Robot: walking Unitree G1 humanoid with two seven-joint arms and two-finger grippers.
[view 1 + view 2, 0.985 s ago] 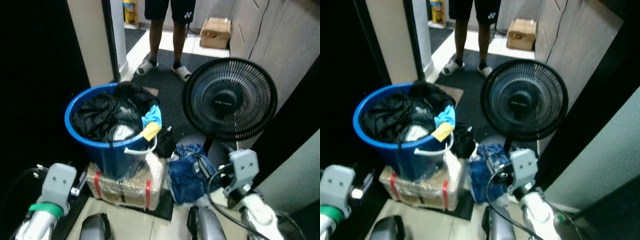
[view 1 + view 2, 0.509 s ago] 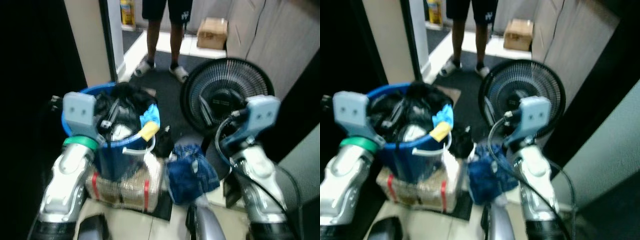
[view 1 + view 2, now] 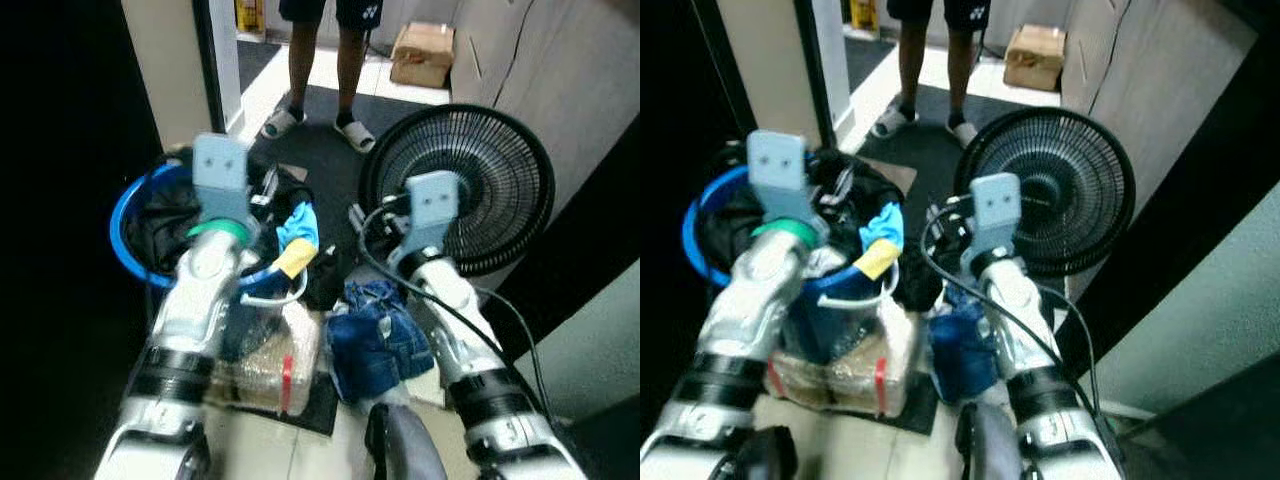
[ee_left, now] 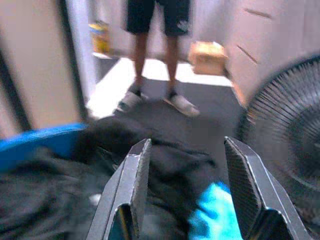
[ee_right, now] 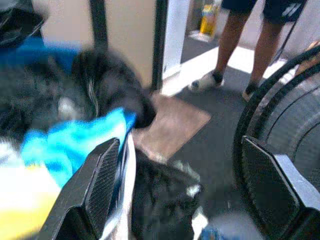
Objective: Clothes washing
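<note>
**Both arms raised toward the laundry bucket**

The round blue plastic bucket (image 3: pixel 128 235), heaped with dark crumpled clothes (image 4: pixel 150 160), sits on a wrapped parcel (image 3: pixel 265 360). The left gripper (image 4: pixel 187 187) hovers above the bucket's rim, jaws apart and empty. The right gripper (image 5: pixel 185 190), also spread wide, hangs beside the bucket, toward the black round fan (image 3: pixel 480 190). This looks like the reach before picking; next, the left gripper should descend onto the clothes.

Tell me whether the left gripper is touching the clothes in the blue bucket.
Apart. In the left wrist view the open left gripper has both fingers above the dark clothes in the blue bucket, with the cloth showing clear between them.
</note>
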